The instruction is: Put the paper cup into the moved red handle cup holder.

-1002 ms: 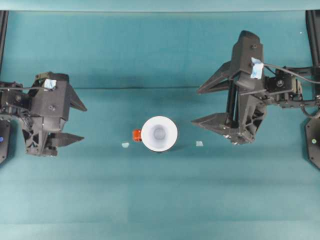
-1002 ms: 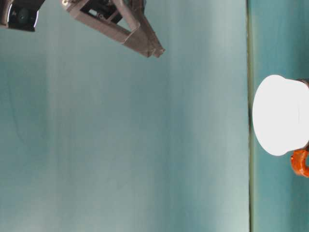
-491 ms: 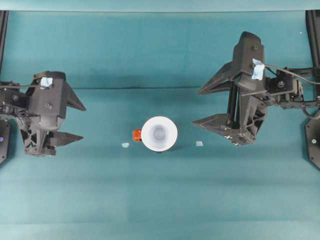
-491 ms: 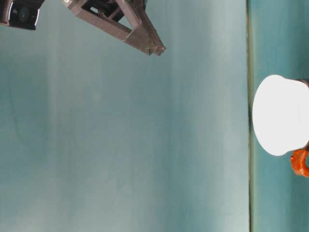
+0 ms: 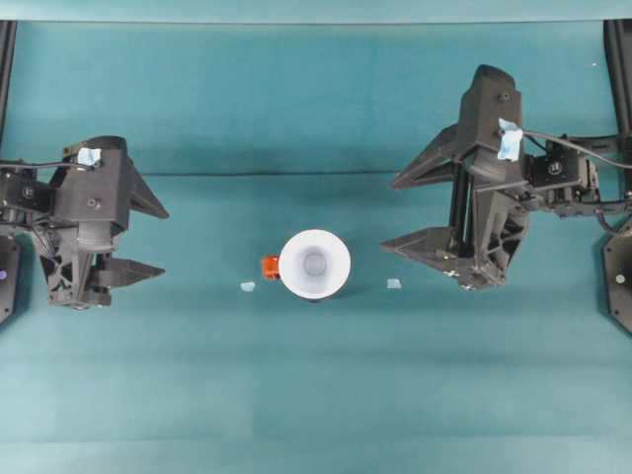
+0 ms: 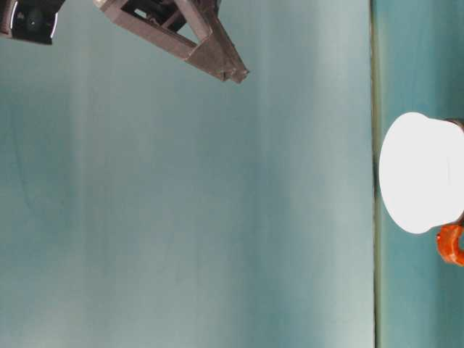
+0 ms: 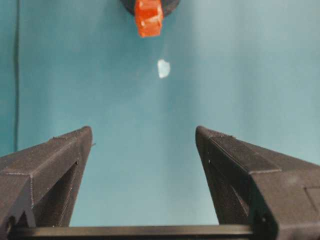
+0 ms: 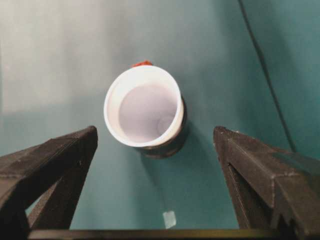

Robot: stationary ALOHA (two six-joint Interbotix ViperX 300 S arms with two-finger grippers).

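Both tools, the left tool (image 5: 133,235) at nine o'clock and the right tool (image 5: 415,209) at three o'clock in the overhead view, stand wide open and empty, well apart from the paper cup (image 5: 315,264). That cup sits upright at the middle of the bench (image 5: 316,395), already nested in the black holder (image 8: 170,145), whose red handle (image 5: 270,267) pokes out toward nine o'clock. Being paper, the cup is likely light and easily crushed, so any hold should pinch its rim gently.
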